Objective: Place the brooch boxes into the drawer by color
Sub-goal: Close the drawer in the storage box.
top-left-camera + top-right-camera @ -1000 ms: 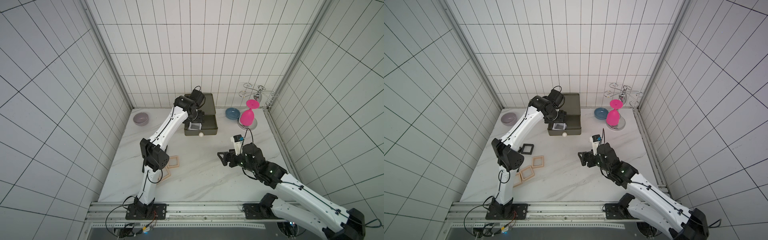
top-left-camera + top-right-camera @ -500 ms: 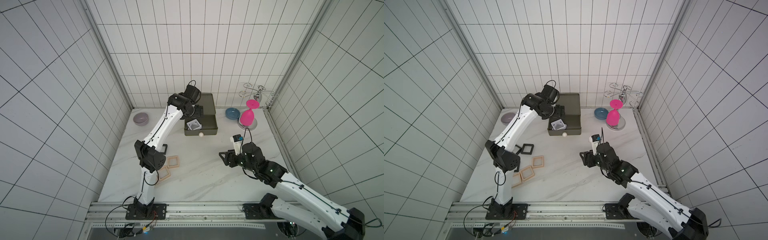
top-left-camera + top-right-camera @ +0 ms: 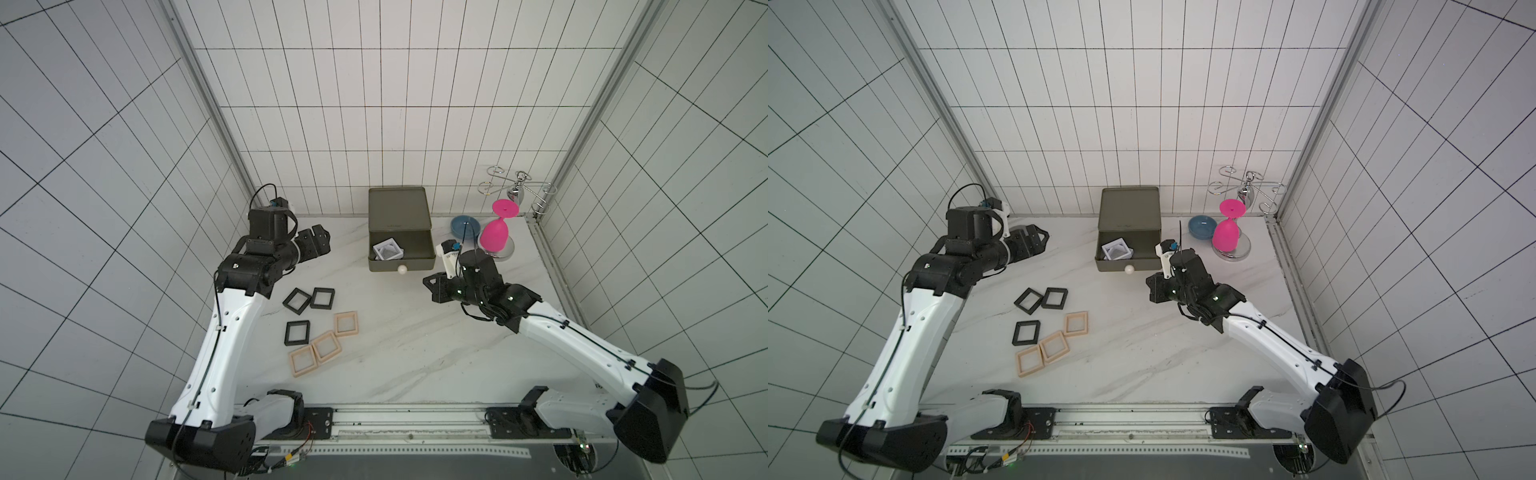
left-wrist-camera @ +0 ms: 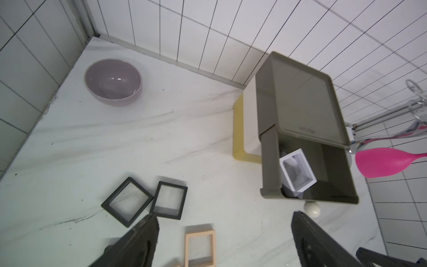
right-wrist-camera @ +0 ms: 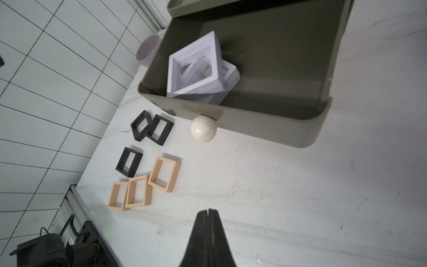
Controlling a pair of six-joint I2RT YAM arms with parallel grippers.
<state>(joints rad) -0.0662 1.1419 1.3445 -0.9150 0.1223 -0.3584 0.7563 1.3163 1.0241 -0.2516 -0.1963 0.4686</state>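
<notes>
The drawer [image 3: 399, 208] stands at the back, its olive top tier pulled out, white knob [image 3: 402, 269] in front. White brooch boxes [image 3: 388, 249] lie stacked inside that tier, also seen in the right wrist view [image 5: 196, 69]. Three black boxes [image 3: 297, 300] [image 3: 323, 298] [image 3: 297, 332] and three peach boxes [image 3: 345, 323] [image 3: 326, 347] [image 3: 304, 361] lie on the table. My left gripper [image 3: 326, 243] hangs open and empty left of the drawer, its fingers [image 4: 147, 231] wide apart. My right gripper [image 3: 429, 284] is shut on nothing, just right of the knob [image 5: 203, 129].
A purple bowl [image 4: 113, 82] sits in the back left corner. A blue bowl [image 3: 465, 226], an upturned pink goblet [image 3: 496, 232] and a metal glass rack [image 3: 517, 189] stand at the back right. The white and yellow tiers [image 4: 240, 129] below are closed.
My left arm has swung away from over the open tier to the back left, leaving a white box in the tier. My right gripper's fingers have closed together.
</notes>
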